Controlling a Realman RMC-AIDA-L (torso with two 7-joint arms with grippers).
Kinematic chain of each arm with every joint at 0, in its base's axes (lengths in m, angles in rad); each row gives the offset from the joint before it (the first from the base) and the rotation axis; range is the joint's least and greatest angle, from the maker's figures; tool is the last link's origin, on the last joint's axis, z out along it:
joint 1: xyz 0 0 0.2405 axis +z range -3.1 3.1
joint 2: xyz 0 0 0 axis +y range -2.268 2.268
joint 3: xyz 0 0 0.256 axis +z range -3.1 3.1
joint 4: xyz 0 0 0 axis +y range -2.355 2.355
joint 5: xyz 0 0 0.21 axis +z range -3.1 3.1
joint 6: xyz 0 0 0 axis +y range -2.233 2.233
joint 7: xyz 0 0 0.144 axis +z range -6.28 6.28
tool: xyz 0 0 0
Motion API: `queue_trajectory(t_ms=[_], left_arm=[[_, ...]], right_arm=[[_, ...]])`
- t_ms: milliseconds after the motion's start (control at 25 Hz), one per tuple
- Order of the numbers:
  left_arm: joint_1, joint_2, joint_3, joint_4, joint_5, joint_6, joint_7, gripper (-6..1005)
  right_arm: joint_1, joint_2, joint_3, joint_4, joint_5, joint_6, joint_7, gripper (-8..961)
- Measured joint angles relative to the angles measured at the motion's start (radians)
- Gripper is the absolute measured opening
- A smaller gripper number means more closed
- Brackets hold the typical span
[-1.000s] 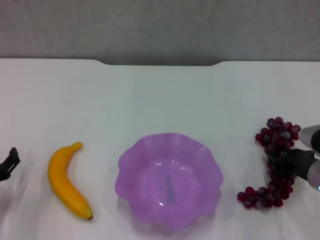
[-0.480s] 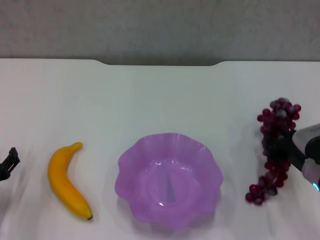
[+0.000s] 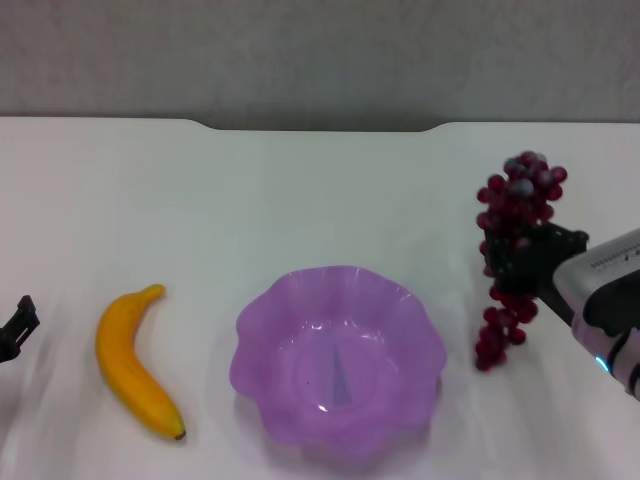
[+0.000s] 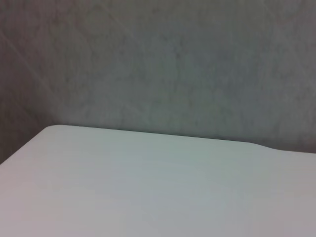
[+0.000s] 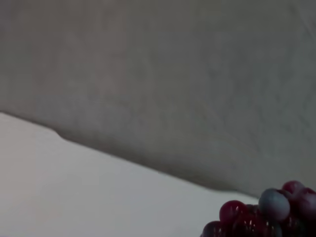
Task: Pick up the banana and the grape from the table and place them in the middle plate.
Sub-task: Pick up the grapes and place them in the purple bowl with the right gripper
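My right gripper (image 3: 528,262) is shut on the grape (image 3: 515,215), a long dark red-purple bunch lifted off the table (image 3: 330,190). The bunch hangs right of the purple scalloped middle plate (image 3: 260,330), its lower end dangling beside the plate's right rim. The bunch's top shows in the right wrist view (image 5: 269,215). The yellow-orange banana (image 3: 132,360) lies on the table left of the plate. My left gripper (image 3: 15,328) sits at the far left edge, left of the banana.
The white table's notched far edge (image 3: 320,126) meets a grey wall. The left wrist view shows only bare tabletop (image 4: 148,187) and the wall.
My right gripper has lifted the grape bunch off the table and carried it up and left toward the plate. The left gripper and banana have not moved.
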Motion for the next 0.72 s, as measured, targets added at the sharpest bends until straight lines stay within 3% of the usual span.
queue_trajectory(t_ms=[320,720], left_arm=[[-0.001,0.000,0.000,0.002,0.000,0.000,0.000,848],[-0.004,0.000,0.000,0.000,0.000,0.000,0.000,848]], right_arm=[[-0.044,-0.002,-0.029,0.226,-0.017,0.108,0.000,324],[-0.038,-0.003,-0.057,0.383,-0.019,0.271,0.000,313]])
